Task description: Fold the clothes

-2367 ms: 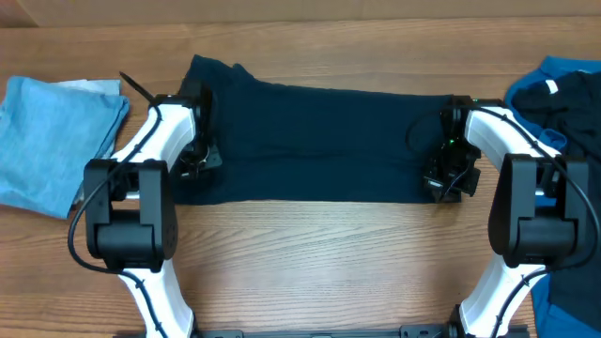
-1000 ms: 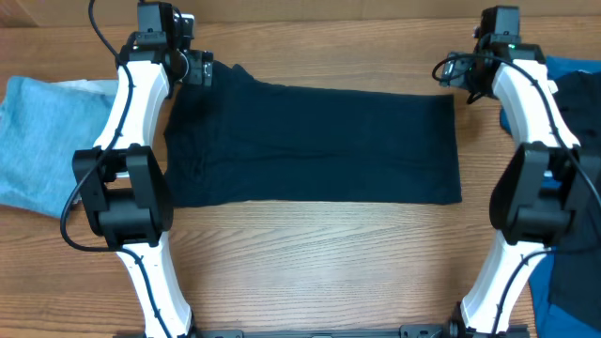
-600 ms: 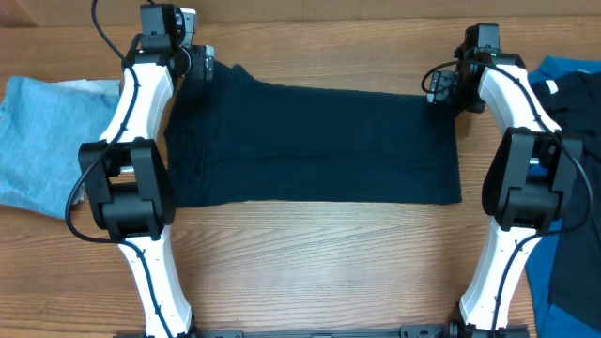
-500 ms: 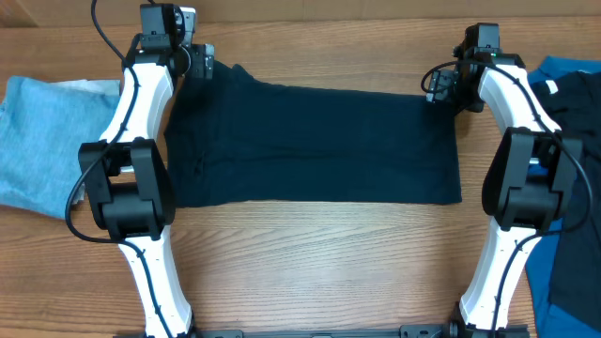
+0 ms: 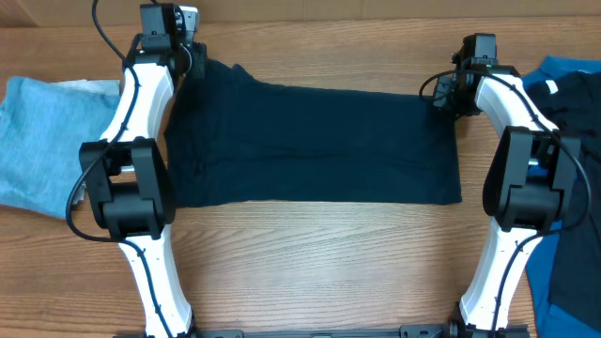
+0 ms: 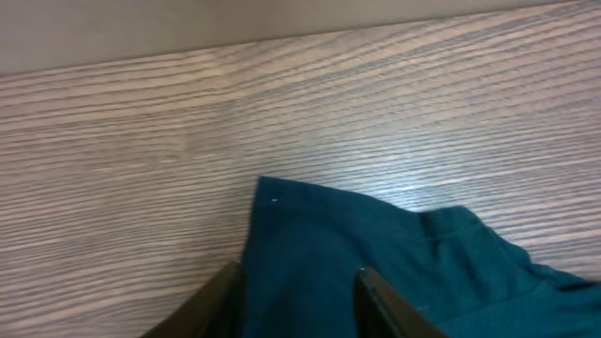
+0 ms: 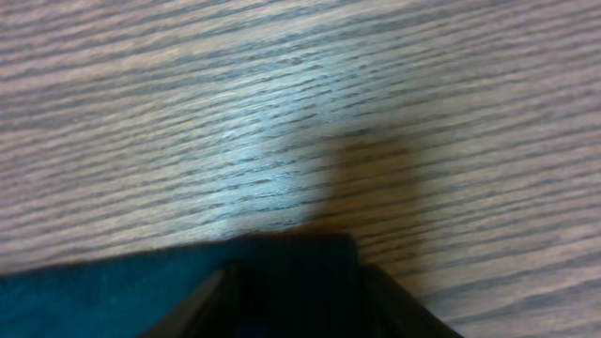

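Note:
The clothes in play are one dark navy garment (image 5: 310, 145), spread flat across the middle of the wooden table. My left gripper (image 5: 192, 62) is above its far left corner. In the left wrist view the left gripper (image 6: 296, 270) stands open, its fingers (image 6: 223, 299) above the navy corner (image 6: 319, 225), which lies flat. My right gripper (image 5: 447, 91) is at the far right corner. In the right wrist view the right gripper (image 7: 296, 272) is also open, straddling the dark corner (image 7: 300, 258) with fabric between the jaws.
A light blue garment (image 5: 47, 141) lies at the left edge over something pale (image 5: 92, 86). A pile of royal blue and dark clothes (image 5: 568, 94) sits at the right edge, with more blue cloth (image 5: 563, 282) by the right arm's base.
Both arms went from the garment's near corners to its far corners. In the last second the right gripper came down and inward onto its corner, and both pairs of jaws narrowed.

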Available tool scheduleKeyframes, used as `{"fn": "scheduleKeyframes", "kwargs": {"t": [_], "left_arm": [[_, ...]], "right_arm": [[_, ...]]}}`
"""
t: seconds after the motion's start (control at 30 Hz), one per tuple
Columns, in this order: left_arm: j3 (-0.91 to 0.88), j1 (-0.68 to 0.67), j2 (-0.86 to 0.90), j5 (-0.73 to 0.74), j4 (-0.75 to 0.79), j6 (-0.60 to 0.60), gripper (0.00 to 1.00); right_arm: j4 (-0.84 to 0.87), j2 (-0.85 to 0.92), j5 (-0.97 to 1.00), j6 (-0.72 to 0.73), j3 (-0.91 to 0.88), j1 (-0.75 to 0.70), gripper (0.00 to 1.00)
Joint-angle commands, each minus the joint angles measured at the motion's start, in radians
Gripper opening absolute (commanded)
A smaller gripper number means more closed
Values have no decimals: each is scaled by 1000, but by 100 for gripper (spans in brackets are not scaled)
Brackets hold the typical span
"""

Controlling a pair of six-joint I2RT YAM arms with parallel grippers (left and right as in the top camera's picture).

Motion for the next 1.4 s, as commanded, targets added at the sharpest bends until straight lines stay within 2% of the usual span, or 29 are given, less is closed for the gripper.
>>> {"fn": "scheduleKeyframes", "kwargs": {"t": [0.0, 0.07, 0.23, 0.3, 0.33, 0.4, 0.43, 0.53, 0.67, 0.8, 0.83, 0.9, 1.07, 1.2, 1.23, 1.37], "left_arm": [[7, -3, 78, 68, -8, -38, 48], [7, -3, 99, 77, -7, -37, 56], [8, -2, 103, 77, 19, -37, 61], [8, 0, 105, 74, 40, -36, 68], [8, 2, 105, 74, 62, -36, 67], [8, 5, 108, 74, 123, -34, 48], [8, 9, 114, 73, 146, -43, 54], [8, 19, 130, 74, 146, -45, 57], [8, 48, 172, 75, 149, -45, 66], [8, 58, 206, 76, 156, -45, 65], [8, 62, 210, 77, 164, -45, 64], [8, 66, 217, 78, 172, -45, 48], [8, 66, 217, 150, 169, -45, 34], [8, 66, 216, 150, 149, -45, 15], [8, 66, 216, 149, 138, -45, 4], [8, 66, 212, 149, 132, -45, 4]], "right_arm": [[-11, 23, -26, 6, -36, 3, 6], [-11, 23, -26, 6, -36, 3, 5], [-10, 23, -27, 6, -36, 3, 5], [-11, 23, -30, 6, -36, 3, 5], [-11, 23, -31, 6, -37, 3, 4], [-10, 23, -30, 6, -37, 3, 4], [-10, 23, -30, 6, -37, 3, 4], [-6, 23, -30, 6, -37, 3, 4], [-4, 23, -30, 6, -37, 3, 4], [-3, 23, -30, 6, -37, 3, 4], [-3, 23, -30, 6, -37, 3, 4], [-3, 23, -30, 6, -37, 3, 4], [-3, 23, -30, 6, -37, 3, 4], [-5, 23, -30, 6, -37, 3, 4], [-4, 23, -30, 6, -37, 3, 4], [-3, 23, -30, 6, -37, 3, 4]]}}
